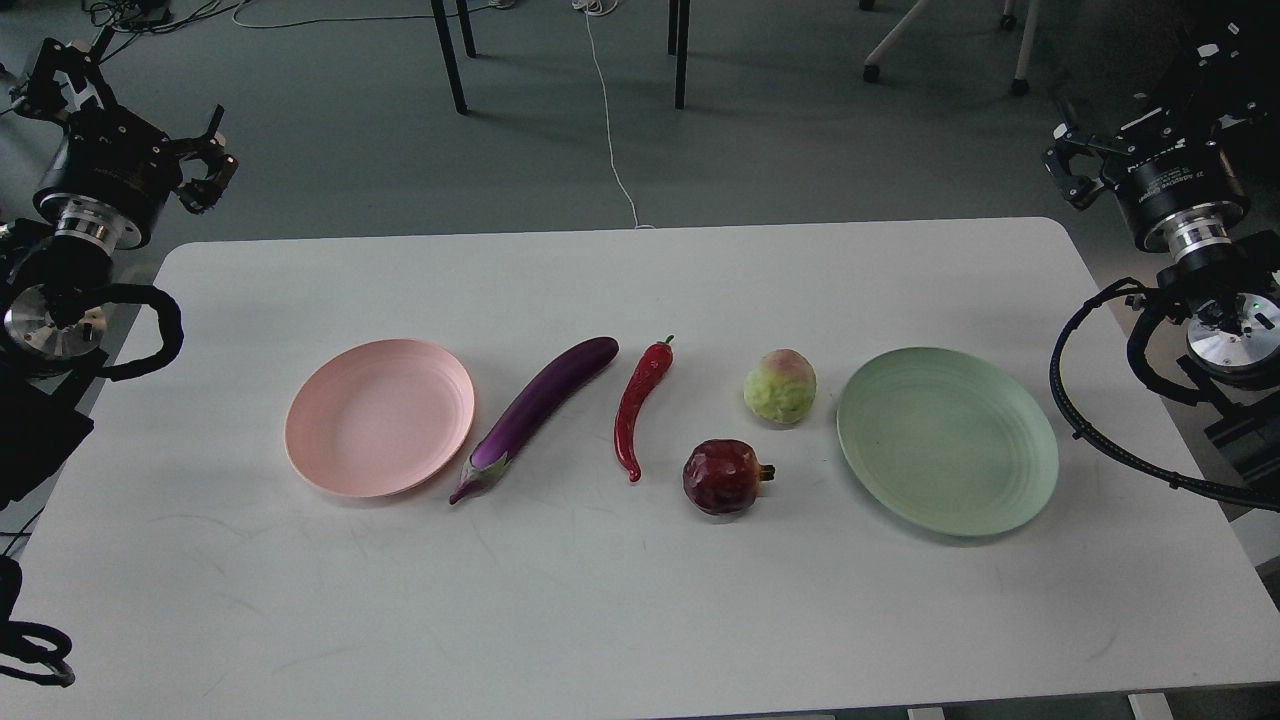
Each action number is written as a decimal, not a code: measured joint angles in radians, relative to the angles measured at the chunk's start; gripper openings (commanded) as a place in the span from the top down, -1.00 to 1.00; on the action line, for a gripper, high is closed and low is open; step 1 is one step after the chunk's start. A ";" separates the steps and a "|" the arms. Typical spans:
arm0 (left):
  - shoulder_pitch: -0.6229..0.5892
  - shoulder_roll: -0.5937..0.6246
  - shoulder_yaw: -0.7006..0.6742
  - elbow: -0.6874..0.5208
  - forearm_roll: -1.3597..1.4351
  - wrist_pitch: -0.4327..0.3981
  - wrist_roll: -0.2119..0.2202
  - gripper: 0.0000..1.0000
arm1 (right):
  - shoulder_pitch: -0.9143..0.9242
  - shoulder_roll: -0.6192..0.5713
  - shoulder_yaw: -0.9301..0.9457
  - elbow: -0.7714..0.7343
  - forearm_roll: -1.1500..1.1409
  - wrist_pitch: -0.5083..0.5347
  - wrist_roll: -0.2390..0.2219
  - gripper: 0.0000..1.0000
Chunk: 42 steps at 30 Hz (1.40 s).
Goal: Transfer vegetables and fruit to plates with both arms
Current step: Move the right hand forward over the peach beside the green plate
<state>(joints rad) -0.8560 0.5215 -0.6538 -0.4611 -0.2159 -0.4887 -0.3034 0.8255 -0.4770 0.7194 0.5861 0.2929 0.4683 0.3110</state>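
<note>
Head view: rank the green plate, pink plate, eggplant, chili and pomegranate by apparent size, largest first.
1. green plate
2. pink plate
3. eggplant: longer than the pink plate is wide, far narrower
4. chili and pomegranate: unranked; chili longer, pomegranate bulkier

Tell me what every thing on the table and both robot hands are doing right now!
pink plate: empty, flat on the table.
green plate: empty, flat on the table.
eggplant: lying beside the pink plate, untouched.
chili pepper: lying mid-table, untouched.
yellow-green fruit: resting near the green plate.
pomegranate: on its side, crown toward the green plate.
left gripper: jaws open, empty, off the table.
right gripper: jaws open, empty, off the table.
</note>
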 measured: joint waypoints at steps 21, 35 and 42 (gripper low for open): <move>-0.018 0.004 -0.002 0.038 0.005 0.000 0.004 -1.00 | 0.508 -0.039 -0.601 0.019 -0.080 -0.024 -0.065 -0.98; -0.053 0.034 -0.004 0.044 0.006 0.000 0.008 -1.00 | 0.935 0.185 -1.278 0.236 -0.615 -0.030 -0.044 -0.98; -0.053 0.053 -0.001 0.044 0.006 0.000 0.004 -1.00 | 0.985 0.374 -1.532 0.245 -0.885 -0.107 -0.026 -0.95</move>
<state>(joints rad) -0.9095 0.5741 -0.6549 -0.4173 -0.2101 -0.4887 -0.2991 1.8107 -0.1034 -0.8128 0.8309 -0.5923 0.3612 0.2848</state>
